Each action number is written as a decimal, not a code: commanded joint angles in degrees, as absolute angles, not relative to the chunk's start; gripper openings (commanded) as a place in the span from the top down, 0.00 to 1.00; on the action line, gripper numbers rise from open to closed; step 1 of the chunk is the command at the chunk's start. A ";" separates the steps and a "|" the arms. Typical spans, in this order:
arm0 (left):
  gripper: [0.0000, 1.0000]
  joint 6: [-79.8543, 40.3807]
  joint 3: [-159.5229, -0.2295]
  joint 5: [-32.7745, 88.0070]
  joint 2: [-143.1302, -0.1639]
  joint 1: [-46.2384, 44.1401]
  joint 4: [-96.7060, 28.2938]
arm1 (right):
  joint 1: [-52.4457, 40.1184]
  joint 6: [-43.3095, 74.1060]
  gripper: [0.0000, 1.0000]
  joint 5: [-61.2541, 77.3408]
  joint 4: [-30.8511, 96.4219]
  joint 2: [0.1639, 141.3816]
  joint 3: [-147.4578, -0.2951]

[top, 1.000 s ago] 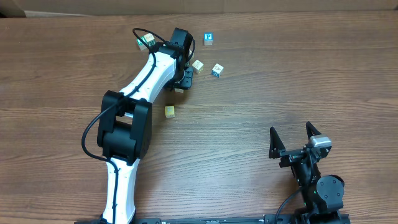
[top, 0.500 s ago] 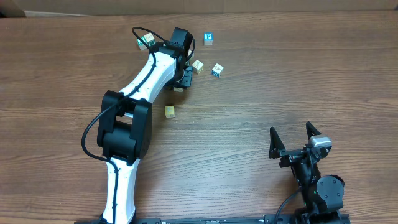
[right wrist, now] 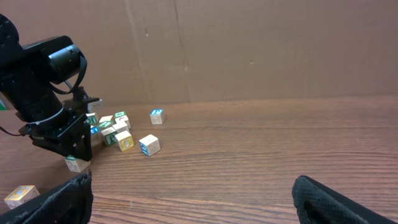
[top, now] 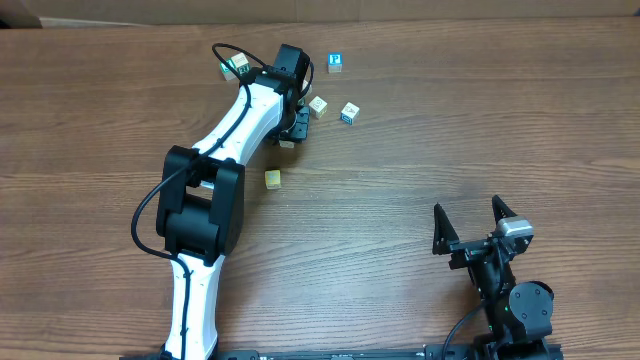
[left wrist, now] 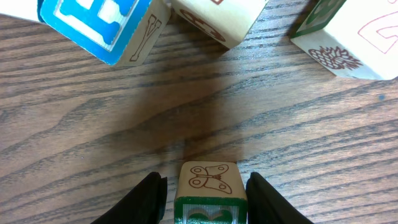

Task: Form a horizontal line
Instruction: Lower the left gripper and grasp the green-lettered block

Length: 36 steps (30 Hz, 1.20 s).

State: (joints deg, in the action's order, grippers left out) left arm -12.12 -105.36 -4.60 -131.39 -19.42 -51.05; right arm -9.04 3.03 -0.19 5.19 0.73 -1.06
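Between the fingers of the left hand (left wrist: 205, 178), butterfly cube (left wrist: 210, 186) sits on the worktop (top: 450, 130). The hand is narrow, with a sliver of gap on one side; cannot tell if it grips. Others lie scattered: blue-letter cube (top: 336, 61) farthest back, pale cube (top: 318, 105) near blue-marked cube (top: 349, 112), yellow cube (top: 273, 178) apart toward the front. Well apart, right hand (top: 473, 222) is wide and holds nothing. Surface: brown wood grain. Behind it: cardboard wall (right wrist: 249, 50).

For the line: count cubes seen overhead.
8 wooden cubes: two by the cable, one partly hidden by the left hand, one blue at back, two close together, one nearer, one between the left fingers. More may hide under the arm.
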 commanded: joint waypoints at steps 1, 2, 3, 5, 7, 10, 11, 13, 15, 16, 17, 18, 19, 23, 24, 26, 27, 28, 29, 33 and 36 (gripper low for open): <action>0.61 -13.37 -105.27 -4.89 -131.07 -19.57 -50.96 | -8.86 3.42 0.00 0.12 4.84 0.19 -0.47; 0.60 -13.37 -105.27 -4.89 -131.02 -19.57 -50.96 | -8.86 3.42 0.00 0.12 4.84 0.19 -0.47; 0.60 -13.37 -105.27 -4.86 -131.02 -19.57 -50.98 | -8.86 3.42 0.00 0.12 4.84 0.19 -0.47; 0.60 -13.37 -105.27 -4.89 -131.00 -19.59 -51.00 | -8.86 3.42 0.00 0.14 4.84 0.19 -0.47; 0.59 -13.37 -105.27 -4.89 -131.00 -19.59 -51.00 | -8.86 3.42 0.00 0.12 4.84 0.19 -0.47; 0.59 -13.37 -105.27 -4.89 -130.80 -19.57 -51.03 | -8.86 3.42 0.00 0.12 4.84 0.19 -0.47; 0.59 -13.37 -105.27 -4.89 -130.54 -19.59 -51.03 | -8.86 3.42 0.00 0.12 4.84 0.19 -0.47; 0.59 -13.37 -105.27 -4.89 -130.08 -19.59 -51.03 | -8.86 3.42 0.00 0.12 4.84 0.19 -0.47; 0.60 -13.37 -105.27 -4.89 -129.62 -19.59 -51.07 | -8.86 3.42 0.00 0.12 4.84 0.19 -0.47; 0.60 -13.37 -105.27 -4.89 -129.56 -19.59 -51.09 | -8.86 3.42 0.00 0.12 4.84 0.19 -0.47; 0.61 -13.37 -105.27 -4.89 -129.51 -19.59 -51.16 | -8.86 3.42 0.00 0.12 4.84 0.19 -0.47; 0.62 -13.37 -105.27 -4.89 -129.51 -19.59 -51.22 | -8.86 3.42 0.00 0.12 4.84 0.19 -0.47; 0.62 -13.37 -105.27 -4.89 -129.51 -19.59 -51.42 | -8.86 3.42 0.00 0.12 4.84 0.19 -0.47; 0.70 -13.58 -105.27 -4.89 -129.51 -19.59 -51.81 | -8.86 3.42 0.00 0.12 4.84 0.19 -0.47; 0.71 -13.58 -105.27 -4.86 -129.51 -19.59 -51.81 | -8.86 3.42 0.00 0.12 4.84 0.19 -0.47; 0.71 -13.61 -105.27 -4.89 -129.49 -19.59 -51.81 | -8.86 3.42 0.00 0.12 4.84 0.19 -0.47; 0.71 -13.80 -105.27 -4.89 -129.40 -19.59 -51.86 | -8.86 3.42 0.00 0.14 4.84 0.19 -0.47; 0.72 -13.82 -105.27 -4.86 -129.29 -19.59 -51.92 | -8.86 3.42 0.00 0.12 4.84 0.19 -0.47; 0.73 -14.02 -105.27 -4.89 -128.97 -19.59 -52.14 | -8.86 3.42 0.00 0.14 4.84 0.19 -0.47; 0.74 -14.70 -105.27 -4.93 -126.26 -19.59 -52.73 | -8.86 3.42 0.00 0.12 4.84 0.19 -0.47; 0.74 -15.49 -105.27 -4.91 -123.11 -19.59 -53.43 | -8.86 3.42 0.00 0.14 4.84 0.19 -0.47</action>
